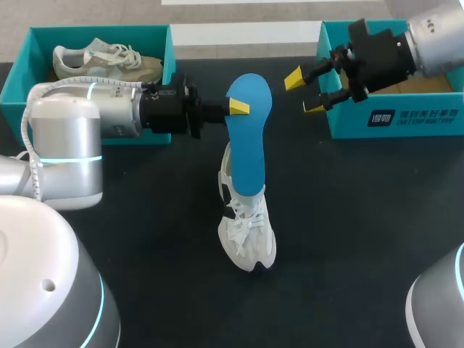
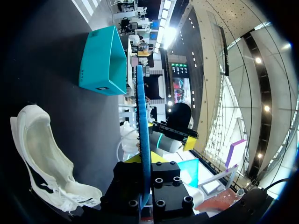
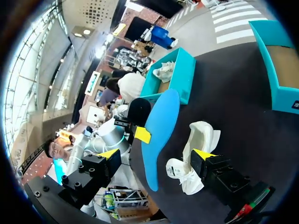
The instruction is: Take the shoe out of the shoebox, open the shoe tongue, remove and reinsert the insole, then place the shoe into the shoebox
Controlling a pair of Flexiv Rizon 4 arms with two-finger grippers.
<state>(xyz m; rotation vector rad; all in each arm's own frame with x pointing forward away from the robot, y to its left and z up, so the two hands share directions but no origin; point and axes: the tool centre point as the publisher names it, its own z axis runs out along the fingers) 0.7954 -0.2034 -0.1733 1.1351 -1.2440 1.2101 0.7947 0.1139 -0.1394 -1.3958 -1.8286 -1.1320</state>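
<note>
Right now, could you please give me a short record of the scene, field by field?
Left hand: shut on the blue insole, held up over the table
Right hand: open, empty, in front of the right shoebox
White shoe: on the table, outside both boxes, by the insole's lower end
Left shoebox: holds a beige sneaker
Right shoebox interior: no shoe visible
Insole step: insole out of the shoe, not yet reinserted
</note>
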